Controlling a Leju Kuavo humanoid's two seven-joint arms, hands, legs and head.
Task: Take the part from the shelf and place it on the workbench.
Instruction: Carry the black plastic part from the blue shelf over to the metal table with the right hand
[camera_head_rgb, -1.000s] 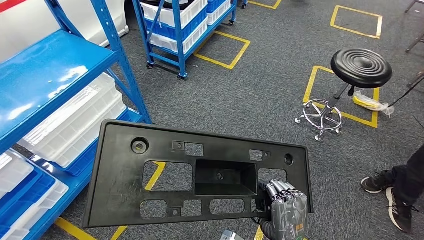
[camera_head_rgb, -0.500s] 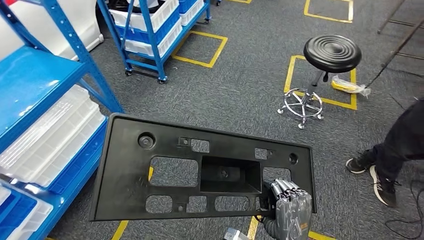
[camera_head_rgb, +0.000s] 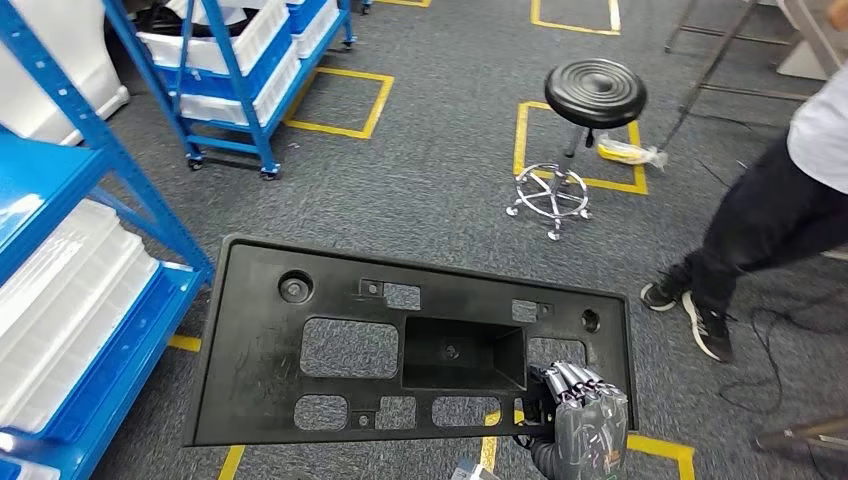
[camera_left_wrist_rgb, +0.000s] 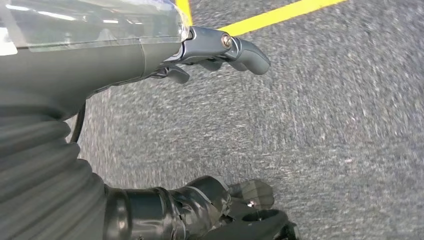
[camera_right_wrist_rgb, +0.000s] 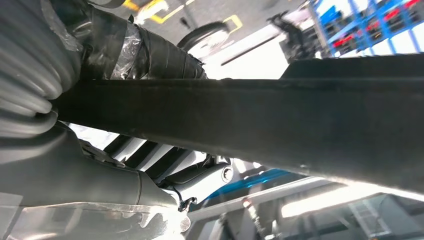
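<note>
The part is a large flat black plastic panel (camera_head_rgb: 330, 300) with several cut-outs and a box-shaped recess in its middle. It hangs level over the grey carpet in the head view. My right hand (camera_head_rgb: 585, 425) grips its near right corner from below, fingers wrapped over the edge. In the right wrist view the panel's dark edge (camera_right_wrist_rgb: 300, 120) runs across the picture, clamped in that hand (camera_right_wrist_rgb: 60, 165). My left hand (camera_left_wrist_rgb: 100, 65) hangs over the floor with its thumb (camera_left_wrist_rgb: 240, 50) and dark fingers (camera_left_wrist_rgb: 220, 205) apart and nothing between them.
A blue shelf (camera_head_rgb: 150, 300) holding white trays (camera_head_rgb: 60, 290) stands at the left. A wheeled blue rack (camera_head_rgb: 235, 60) with bins is further back. A black stool (camera_head_rgb: 590, 95) stands ahead. A person (camera_head_rgb: 770, 210) steps at the right, near cables and yellow floor markings (camera_head_rgb: 340, 100).
The whole view has swung right: the shelf slid off to the left and the person came further into view. The panel stays in my right hand's grip.
</note>
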